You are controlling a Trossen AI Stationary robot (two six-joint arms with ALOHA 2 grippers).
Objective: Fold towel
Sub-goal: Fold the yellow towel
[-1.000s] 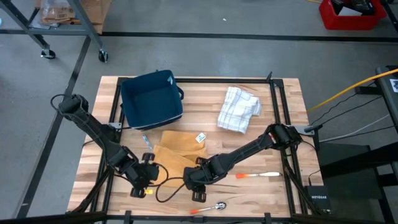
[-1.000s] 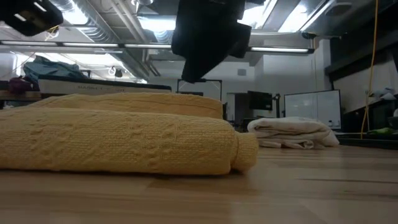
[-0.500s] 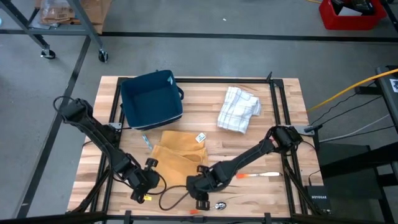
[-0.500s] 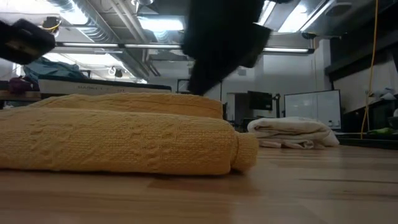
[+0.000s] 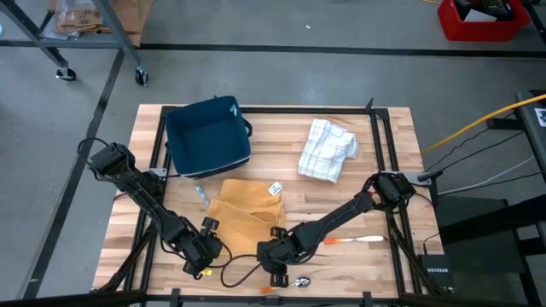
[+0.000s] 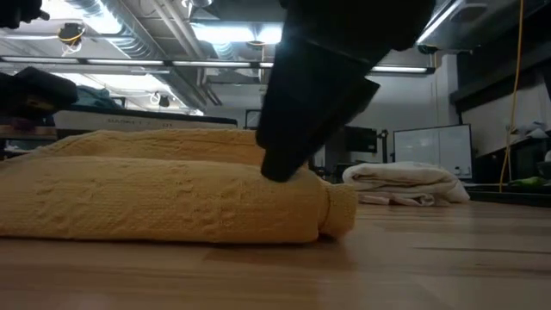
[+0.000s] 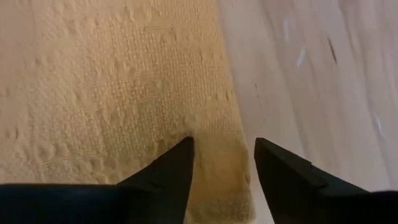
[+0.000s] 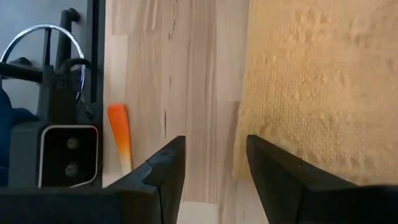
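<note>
A yellow towel [image 5: 243, 213] lies folded in layers on the wooden table, filling the front of the low view [image 6: 164, 202]. My left gripper [image 5: 205, 248] is open at the towel's near left corner. In the left wrist view its fingers [image 7: 221, 149] stand on either side of that corner [image 7: 221, 171]. My right gripper [image 5: 274, 254] is open at the near right corner. In its wrist view [image 8: 212, 146] the towel's edge [image 8: 244, 155] lies beside one finger, with bare wood between the fingers. In the low view a dark gripper [image 6: 297, 146] reaches down in front of the towel. My left gripper comes from above, pointing down, with its open fingers astride the towel's near left corner [image 7: 224, 180]; whether they touch the cloth I cannot tell. My right gripper's one finger [image 8: 273, 165] stands at the towel's near right edge; whether it touches I cannot tell.
A blue bin [image 5: 207, 136] stands at the far left and a white checked towel [image 5: 328, 149] at the far right. An orange-handled tool [image 5: 354, 240], a spoon [image 5: 299, 281], a black cable [image 5: 235, 271] and the low camera's box [image 8: 65, 152] lie near the table's near edge.
Both grippers have moved toward the table's near edge and down, to the yellow towel's near corners. In the low view the dark gripper has dropped from above the towel to in front of its top. The towel has stayed where it was.
</note>
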